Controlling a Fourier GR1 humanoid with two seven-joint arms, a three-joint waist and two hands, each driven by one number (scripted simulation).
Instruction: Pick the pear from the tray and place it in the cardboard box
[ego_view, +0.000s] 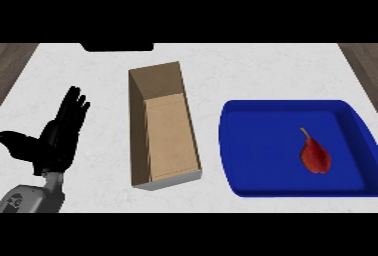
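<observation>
Red-skinned, one pear (315, 155) lies on its side in the blue tray (244, 150), stem toward the far rim, untouched. One box (162, 130) stands just left of the tray, open-topped to receive it, apparently empty. One hand shows: the left hand (55, 137) rests on the bench (96, 75) at left, fingers straight, grasping nothing. No right hand is visible.

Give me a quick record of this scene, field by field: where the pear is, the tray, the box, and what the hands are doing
pear: red, lying in the tray, right of its middle, stem pointing away from the robot
tray: blue, at the counter's right
cardboard box: open, nothing in it, left of the tray
left hand: open, fingers up, resting at the left, holds nothing
right hand: not in view
task state: pear not yet picked
</observation>
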